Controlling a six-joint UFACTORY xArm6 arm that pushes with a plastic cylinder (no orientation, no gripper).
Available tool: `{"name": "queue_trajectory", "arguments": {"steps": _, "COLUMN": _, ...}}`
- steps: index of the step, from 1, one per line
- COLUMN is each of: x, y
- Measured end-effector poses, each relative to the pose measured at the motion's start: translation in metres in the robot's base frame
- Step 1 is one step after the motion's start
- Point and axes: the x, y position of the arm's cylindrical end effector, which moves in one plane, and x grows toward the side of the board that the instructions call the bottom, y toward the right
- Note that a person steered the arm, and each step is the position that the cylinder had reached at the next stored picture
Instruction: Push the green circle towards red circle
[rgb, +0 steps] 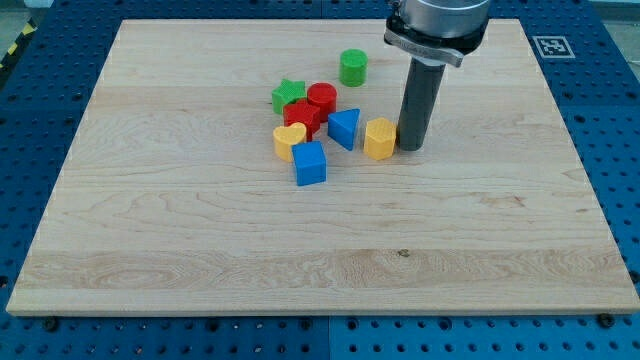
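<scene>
Green circle (353, 68) sits apart from the red circle (321, 97), up and to its right on the desk (180, 230), not yet engaged, so my tip (413, 147), holding nothing and touching the yellow block (380, 138), should next probably circle behind green, opposite red.

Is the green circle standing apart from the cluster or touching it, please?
Apart: bare wood separates the green circle from the red circle.

Lab bench – blue perforated table (40, 120), fiducial marker (551, 46), wooden board (200, 220).
</scene>
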Motion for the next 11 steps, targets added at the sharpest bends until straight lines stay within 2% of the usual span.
{"name": "queue_trajectory", "arguments": {"steps": 2, "x": -0.117, "y": 0.017}}
{"name": "queue_trajectory", "arguments": {"steps": 3, "x": -0.164, "y": 0.016}}
{"name": "queue_trajectory", "arguments": {"steps": 4, "x": -0.192, "y": -0.005}}
{"name": "queue_trajectory", "arguments": {"steps": 5, "x": -0.187, "y": -0.036}}
{"name": "queue_trajectory", "arguments": {"steps": 6, "x": -0.155, "y": -0.031}}
{"name": "queue_trajectory", "arguments": {"steps": 7, "x": -0.115, "y": 0.000}}
{"name": "queue_trajectory", "arguments": {"steps": 8, "x": -0.102, "y": 0.005}}
{"name": "queue_trajectory", "arguments": {"steps": 9, "x": -0.124, "y": -0.002}}
{"name": "queue_trajectory", "arguments": {"steps": 11, "x": -0.156, "y": -0.063}}
